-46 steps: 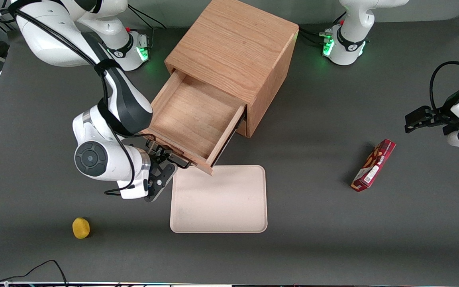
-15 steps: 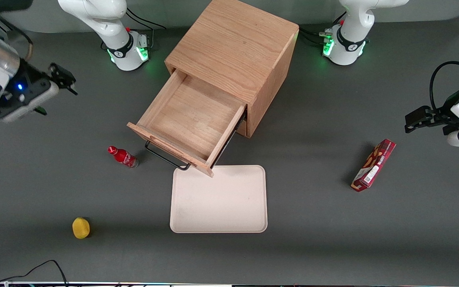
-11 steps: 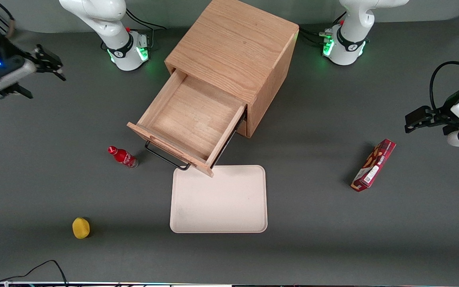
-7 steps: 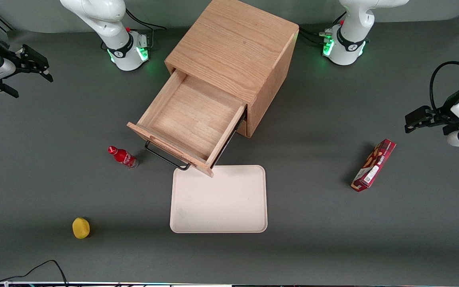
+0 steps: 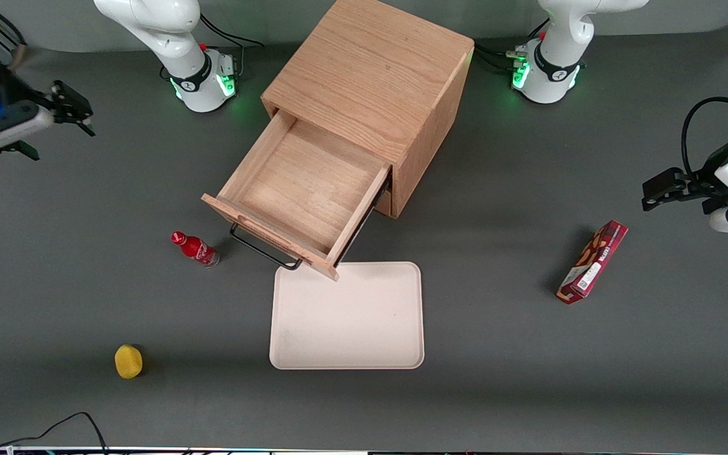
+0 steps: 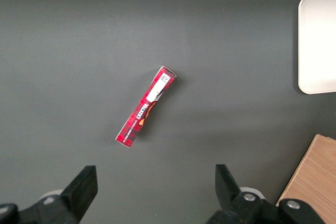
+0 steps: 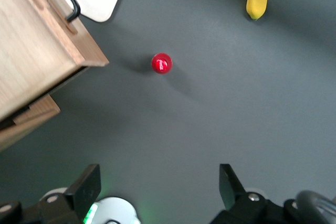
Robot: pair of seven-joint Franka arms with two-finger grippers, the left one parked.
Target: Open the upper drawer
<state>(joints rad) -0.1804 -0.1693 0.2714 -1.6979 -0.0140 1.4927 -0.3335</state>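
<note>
Dark grey matting is covering the whole surface, and an oak cabinet is standing on it midway between the two arm bases. Its upper drawer is sticking well out toward the front camera, showing a bare wooden floor inside, and its black wire handle is hanging off the front panel. One corner of the drawer front is reaching over the edge of a pale tray, which is lying flat, nearer the camera than the cabinet.

A small red bottle is standing upright just beside the handle, apart from it. A yellow lemon is lying nearer the camera than the bottle, well apart from it. A red snack box is lying toward the parked arm's end.

The hand is hovering high at the working arm's end, well clear of the drawer and everything else. In the right wrist view its fingers are standing spread wide with nothing between them.
</note>
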